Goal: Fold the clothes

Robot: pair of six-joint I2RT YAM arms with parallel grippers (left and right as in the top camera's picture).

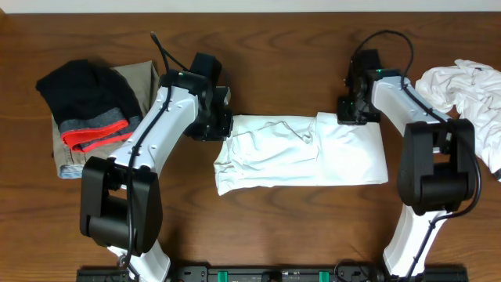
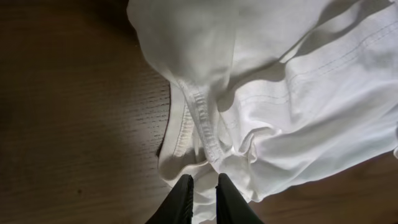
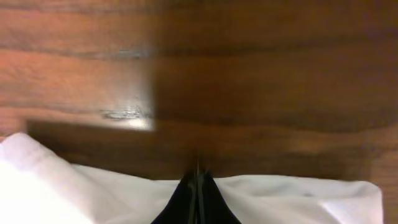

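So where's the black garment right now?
Overhead view: the black garment tops the stack at the table's left edge, over the grey red-trimmed piece, just left of the left arm.

A dark brown wooden table [image 1: 258, 235] with long, streaky grain fills nearly every view. Along the far edge in the overhead view runs 1 pale strip [image 1: 250, 5], too narrow to identify. A black rail [image 1: 266, 273] with green fittings lines the near edge. Light from above leaves 1 bright glare [image 3: 127, 114] on the varnish, bordered by shadow.
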